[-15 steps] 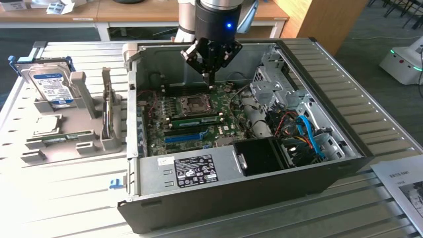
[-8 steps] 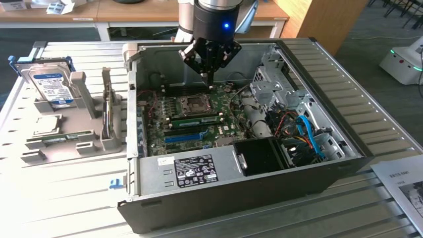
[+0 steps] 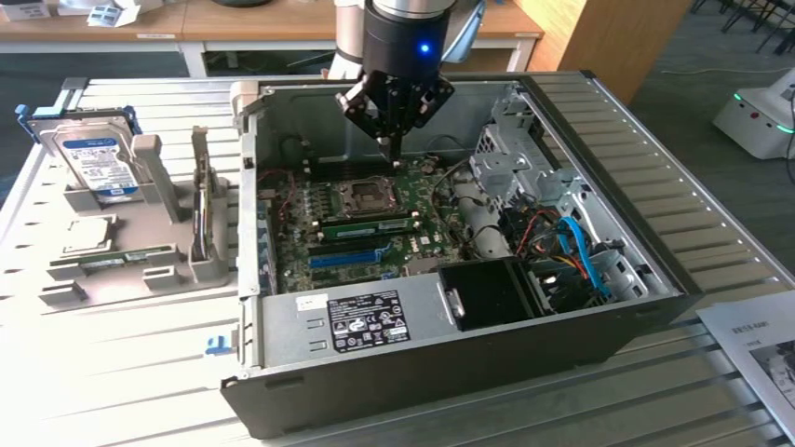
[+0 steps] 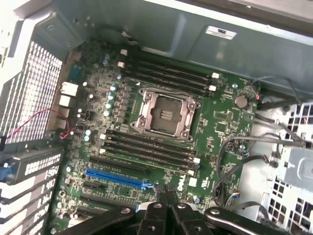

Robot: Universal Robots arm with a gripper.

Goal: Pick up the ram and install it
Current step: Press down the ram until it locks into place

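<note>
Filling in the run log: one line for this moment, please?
claw shut | over motherboard inside open case | nothing visibly held

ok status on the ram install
tool shut, empty, hanging over motherboard inside case. ram lying in grey tray. nothing blocking slots.

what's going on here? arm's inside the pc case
The arm's gripper hangs with its fingers shut over the motherboard in the open PC case, above the CPU socket. I can't see anything held between the fingers. One RAM stick sits in a slot beside the socket.
</note>
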